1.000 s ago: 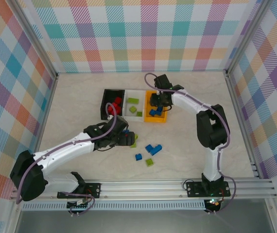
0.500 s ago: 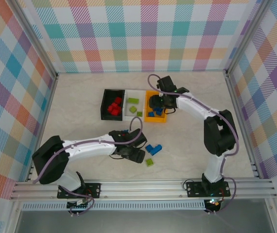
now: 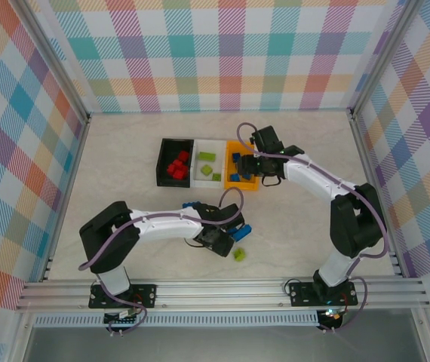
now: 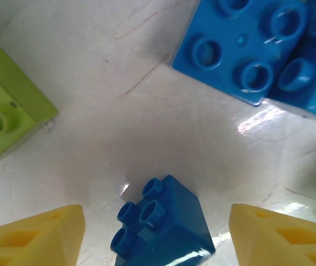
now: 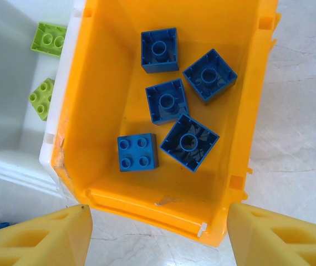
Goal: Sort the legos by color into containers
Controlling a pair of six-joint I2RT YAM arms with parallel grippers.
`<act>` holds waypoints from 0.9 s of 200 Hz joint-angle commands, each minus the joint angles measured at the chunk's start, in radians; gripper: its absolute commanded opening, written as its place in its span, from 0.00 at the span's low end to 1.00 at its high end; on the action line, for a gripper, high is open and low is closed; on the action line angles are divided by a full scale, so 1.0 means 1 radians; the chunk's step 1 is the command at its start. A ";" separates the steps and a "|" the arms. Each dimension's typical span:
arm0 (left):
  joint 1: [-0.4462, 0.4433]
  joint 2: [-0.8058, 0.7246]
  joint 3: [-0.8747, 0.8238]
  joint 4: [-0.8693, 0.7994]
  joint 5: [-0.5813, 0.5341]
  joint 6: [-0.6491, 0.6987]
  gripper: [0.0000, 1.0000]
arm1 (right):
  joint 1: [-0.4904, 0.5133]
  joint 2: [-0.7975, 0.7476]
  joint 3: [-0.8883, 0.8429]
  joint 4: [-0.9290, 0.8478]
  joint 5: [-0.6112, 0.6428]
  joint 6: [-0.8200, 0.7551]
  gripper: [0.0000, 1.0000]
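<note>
In the left wrist view a small blue lego [image 4: 163, 221] lies on the table between my left gripper's [image 4: 158, 238] yellow fingertips [image 4: 33, 238], with a gap on each side. The left gripper [image 3: 219, 241] stands open. A larger blue lego [image 4: 246, 50] lies just beyond it, and a lime one [image 4: 5, 119] to its left. My right gripper [image 5: 158, 235] hangs open and empty over the near end of the orange-yellow container [image 5: 105, 83], which holds several blue legos [image 5: 137, 152]. The white container [image 3: 208, 148] holds three green legos, and the black one [image 3: 161, 162] holds red ones.
A loose green lego [image 3: 239, 255] lies near the left gripper and a blue one [image 3: 192, 205] beside the left forearm. The three containers stand side by side mid-table. Aluminium rails [image 3: 222, 290] run along the near edge and plaid walls close three sides.
My left gripper swung right and nearer, down around the small blue lego, its jaws narrowing. My right gripper opened over the orange-yellow container and shifted slightly right.
</note>
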 commanded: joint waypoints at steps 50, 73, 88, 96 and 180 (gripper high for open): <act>-0.009 -0.010 -0.017 0.005 -0.030 -0.004 0.39 | 0.005 -0.045 -0.021 0.021 0.017 0.009 0.66; -0.009 -0.027 -0.021 0.009 -0.049 -0.011 0.35 | 0.005 -0.046 -0.022 0.021 0.016 0.011 0.66; -0.009 -0.043 -0.011 -0.006 -0.065 -0.018 0.33 | 0.005 -0.053 -0.028 0.019 0.016 0.015 0.66; -0.009 -0.059 0.000 -0.024 -0.081 -0.018 0.33 | 0.005 -0.059 -0.033 0.019 0.017 0.015 0.66; 0.184 0.005 0.401 -0.039 -0.176 0.088 0.32 | -0.025 -0.255 -0.200 0.055 0.118 0.096 0.65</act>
